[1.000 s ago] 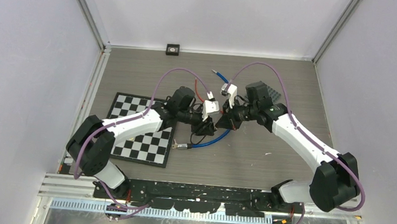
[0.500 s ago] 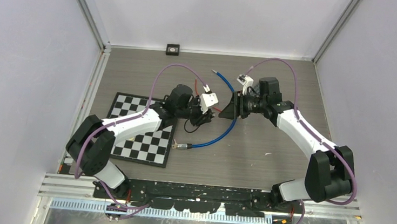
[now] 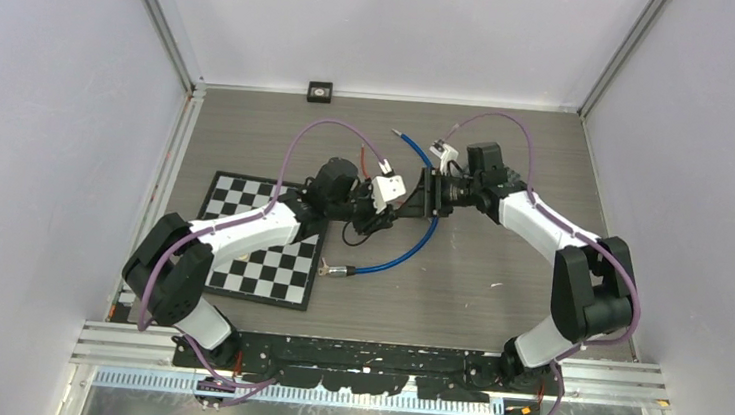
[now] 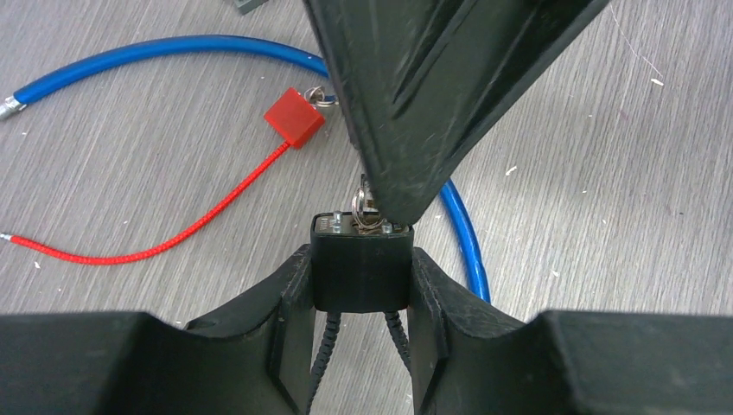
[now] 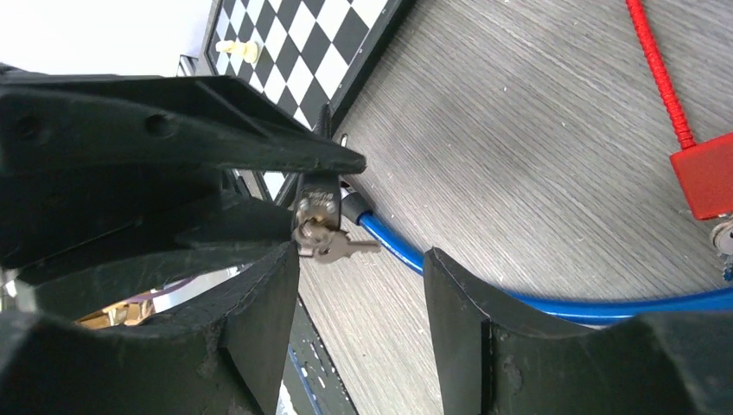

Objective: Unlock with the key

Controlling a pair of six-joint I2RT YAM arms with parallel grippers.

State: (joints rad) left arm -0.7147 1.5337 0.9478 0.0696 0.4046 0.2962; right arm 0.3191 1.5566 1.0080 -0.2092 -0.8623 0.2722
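Observation:
A black padlock (image 4: 359, 272) with a black cable shackle is clamped between the fingers of my left gripper (image 4: 359, 259), held above the table. A silver key (image 5: 333, 245) on a small ring sticks out of its end face (image 4: 367, 207). My right gripper (image 5: 359, 259) is open, facing the lock. The key is just off its left finger (image 5: 259, 311), and nothing is gripped between the two. In the top view the left gripper (image 3: 379, 217) and right gripper (image 3: 414, 205) meet tip to tip at mid-table.
A red padlock (image 4: 295, 117) with a red cable lies on the table beyond the held lock. A blue cable (image 3: 410, 251) curves beneath both grippers. A chessboard (image 3: 259, 248) lies under the left arm. A small black square (image 3: 321, 90) sits at the back edge.
The right gripper opened and let go at the lock, drew back to the right, then came forward again with its wrist turned. The left gripper kept its grip on the lock.

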